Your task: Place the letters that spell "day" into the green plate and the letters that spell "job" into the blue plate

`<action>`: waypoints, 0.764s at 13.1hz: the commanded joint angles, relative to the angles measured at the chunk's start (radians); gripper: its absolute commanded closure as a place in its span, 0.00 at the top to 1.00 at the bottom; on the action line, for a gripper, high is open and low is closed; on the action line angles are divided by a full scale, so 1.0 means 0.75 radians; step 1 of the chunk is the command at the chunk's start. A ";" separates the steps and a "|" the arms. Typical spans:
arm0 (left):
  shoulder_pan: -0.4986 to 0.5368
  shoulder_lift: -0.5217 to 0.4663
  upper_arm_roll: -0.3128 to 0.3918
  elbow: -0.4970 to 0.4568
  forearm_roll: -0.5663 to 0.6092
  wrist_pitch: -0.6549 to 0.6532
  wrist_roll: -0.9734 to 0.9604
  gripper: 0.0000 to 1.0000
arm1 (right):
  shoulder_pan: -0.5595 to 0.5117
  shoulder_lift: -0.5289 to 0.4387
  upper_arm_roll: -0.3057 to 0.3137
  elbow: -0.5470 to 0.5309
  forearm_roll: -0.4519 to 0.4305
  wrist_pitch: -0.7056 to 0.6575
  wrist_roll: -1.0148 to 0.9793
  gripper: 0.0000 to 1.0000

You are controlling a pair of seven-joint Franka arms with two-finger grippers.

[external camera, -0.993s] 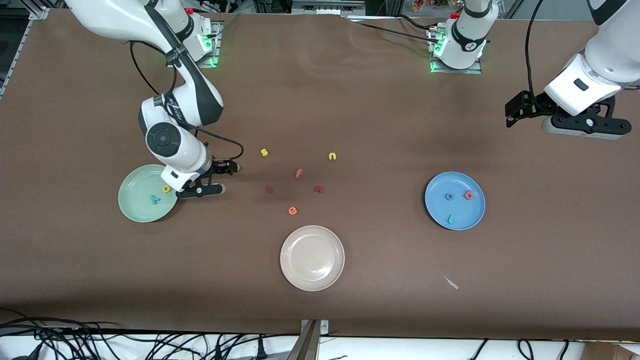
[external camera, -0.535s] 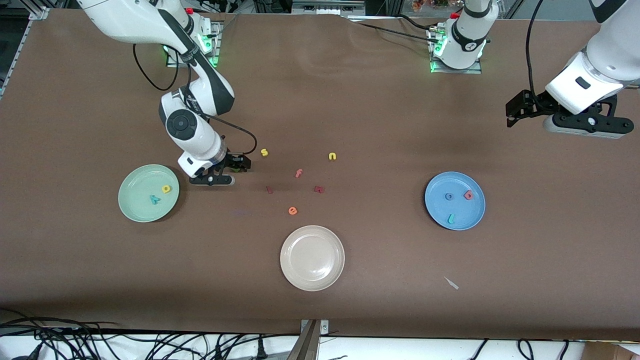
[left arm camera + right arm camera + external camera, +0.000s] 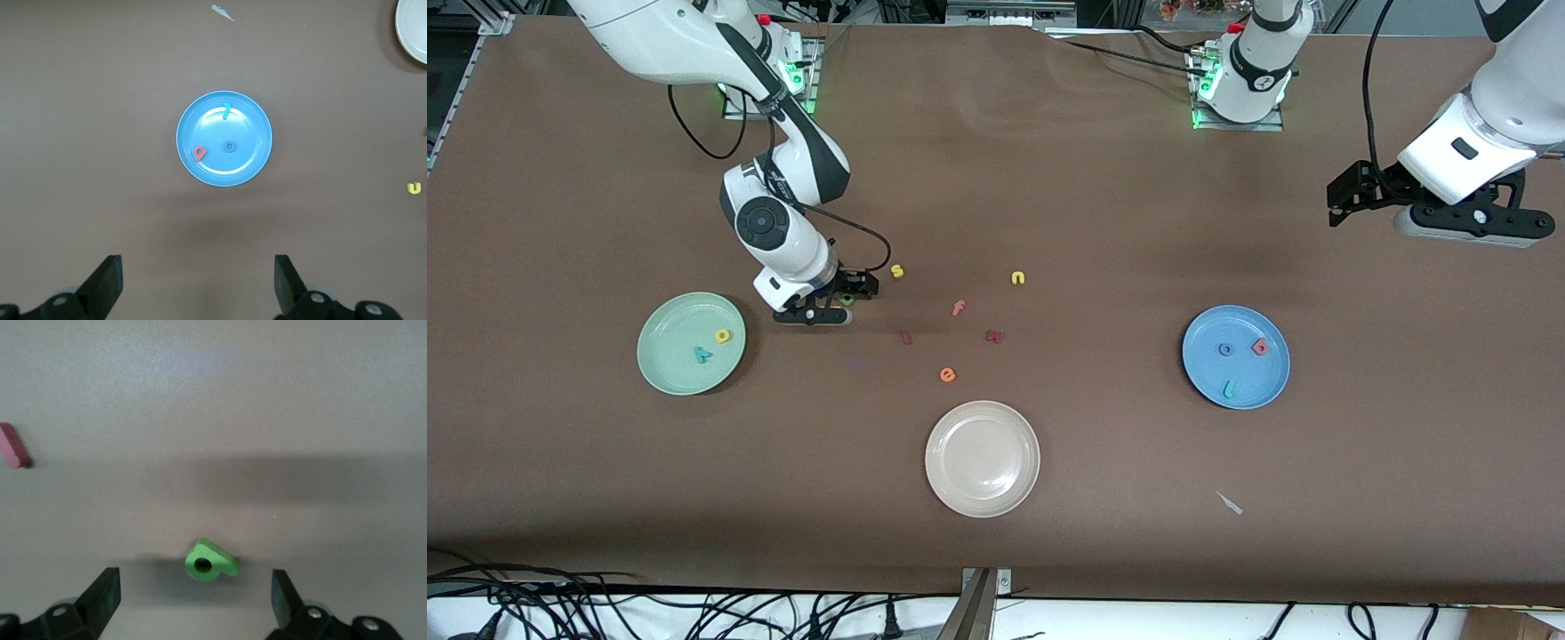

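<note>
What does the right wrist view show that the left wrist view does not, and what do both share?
Only the right wrist view shows the green "a" lying on the table between the open right gripper's fingers, and a dark red letter off to one side.

Only the left wrist view shows the blue plate holding "j", "o" and "b", plus the yellow "n", the cream plate's edge and the open left gripper.

Both show the brown table and wide-open black fingers.
</note>
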 commanded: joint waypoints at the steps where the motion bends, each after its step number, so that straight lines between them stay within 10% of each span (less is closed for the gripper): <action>1: 0.005 0.024 -0.001 0.045 0.004 -0.033 -0.003 1.00 | 0.005 0.015 0.002 0.002 -0.033 0.012 0.010 0.98; 10: 0.001 0.026 -0.005 0.049 0.006 -0.031 -0.001 1.00 | 0.007 0.027 0.000 0.010 -0.186 -0.021 -0.037 0.92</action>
